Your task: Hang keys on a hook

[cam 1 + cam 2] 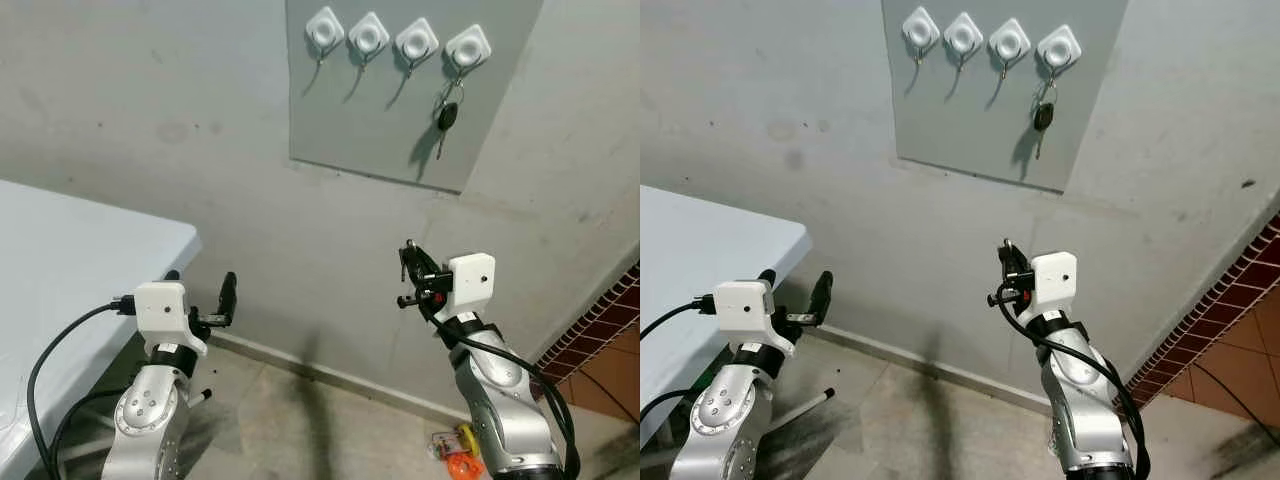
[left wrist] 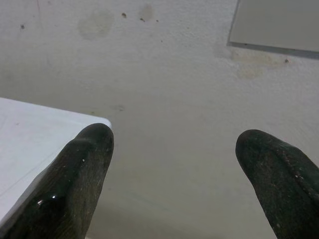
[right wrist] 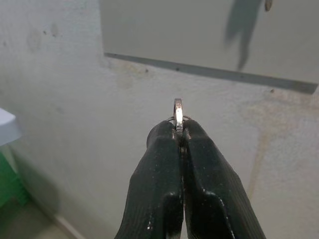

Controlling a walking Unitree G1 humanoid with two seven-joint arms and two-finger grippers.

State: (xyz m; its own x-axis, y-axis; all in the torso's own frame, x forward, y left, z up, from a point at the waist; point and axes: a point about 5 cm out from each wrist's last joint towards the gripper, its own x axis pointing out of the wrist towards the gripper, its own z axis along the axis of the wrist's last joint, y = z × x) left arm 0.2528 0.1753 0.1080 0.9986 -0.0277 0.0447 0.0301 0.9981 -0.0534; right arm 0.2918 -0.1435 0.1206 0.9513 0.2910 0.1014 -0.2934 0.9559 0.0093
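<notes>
Up front, head views: right end effector (image 1: 407,262) raised below grey hook board (image 1: 400,120), fingers pinched together on a key ring (image 1: 404,252). Left end effector (image 1: 202,285) low beside white bench (image 1: 70,250), fingers apart, holding nothing. Car key (image 1: 447,118) hanging on rightmost hook (image 1: 468,45); other three hooks bare. Left wrist view: fingers (image 2: 79,174) spread wide, facing wall. Right wrist view: fingers (image 3: 164,164) clamped on key ring (image 3: 178,113), ring edge-on at tips.
</notes>
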